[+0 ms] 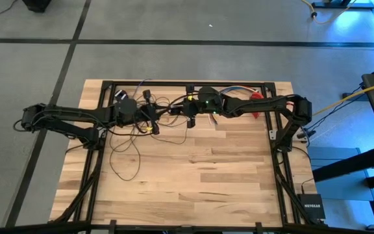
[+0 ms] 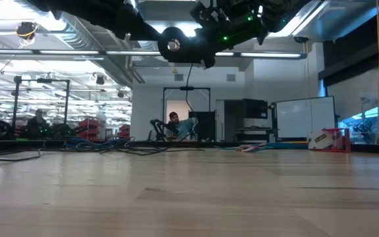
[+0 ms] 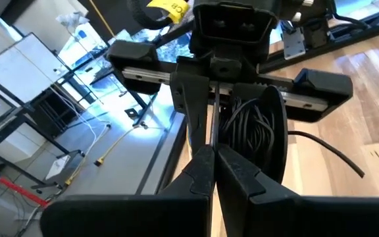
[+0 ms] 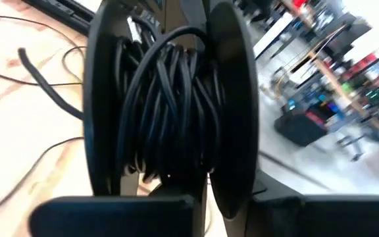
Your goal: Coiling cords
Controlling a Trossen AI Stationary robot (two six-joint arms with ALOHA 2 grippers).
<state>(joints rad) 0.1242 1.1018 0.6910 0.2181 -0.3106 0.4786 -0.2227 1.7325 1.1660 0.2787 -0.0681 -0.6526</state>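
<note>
- The 2 arms meet over the far middle of the worktop [image 1: 193, 169], raised well above the wood, as the low view shows.
- The right gripper [image 1: 192, 107] points toward the left arm and a black spool [image 4: 170, 99] with 2 round flanges; the spool sits right in front of its fingers, filling the right wrist view.
- The cords [image 4: 170, 105] are wound in many dark turns around the spool's core, packed between the 2 flanges.
- The right gripper's fingers are closed most of the way, but not clamped on the spool.
- The left gripper [image 3: 214, 155] faces the spool from the other side, its tips pinching one flange.
- Its 2 fingers [image 3: 199, 171] are pressed together, and the flange, seen edge-on, runs straight up from between the tips toward the right arm's wrist.
- The rest of the cords lie loose on the worktop below and to the left arm's side, in wide irregular loops [image 1: 125, 153] spreading toward the near edge.
- A free end of dark wire [image 4: 45, 85] sticks out in the air just beside the spool in the right wrist view.
- A yellow tag [image 1: 149, 129] shows close under the left gripper.
</note>
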